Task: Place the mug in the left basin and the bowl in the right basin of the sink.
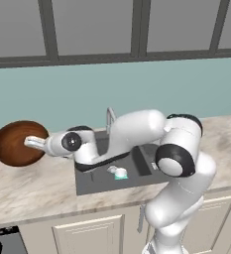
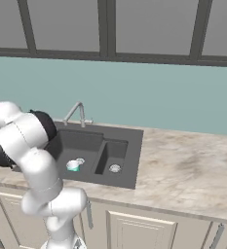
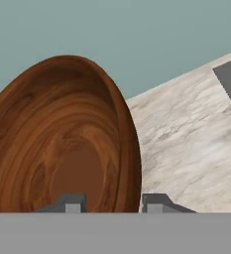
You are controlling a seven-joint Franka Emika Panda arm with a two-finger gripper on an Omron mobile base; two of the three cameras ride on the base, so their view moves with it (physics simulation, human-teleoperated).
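We count one bowl [image 1: 14, 143], one mug [image 2: 73, 165], one sink [image 2: 129, 160] with two basins, and one arm with its fingers [image 3: 114, 203]. The bowl is tipped up on its edge over the marble desk [image 1: 32, 191], left of the sink, its hollow facing the hand camera. In the hand view its rim runs down between the two dark tips, one tip [image 3: 70, 202] inside the hollow and the other outside against the back of the wall, so the fingers are clamped on the bowl's rim. We cannot tell from any view whether the bowl's lower edge touches the desk or hangs just above it.

The mug stands upright in the left basin [image 2: 83, 141], beside that basin's round silver drain [image 2: 80, 161]; in the left base view we see its teal wall and white inside, just below the arm's forearm. The right basin [image 2: 116, 151] holds only its own silver drain [image 2: 115, 168].

One slim silver faucet [image 2: 75, 113] rises at the back rim of the sink. In the left base view much of the sink is covered by the arm, and most of the faucet shows above it. In the right base view the arm's elbow hides the left end of the sink, and only a sliver of reddish-brown bowl shows at the picture's left edge
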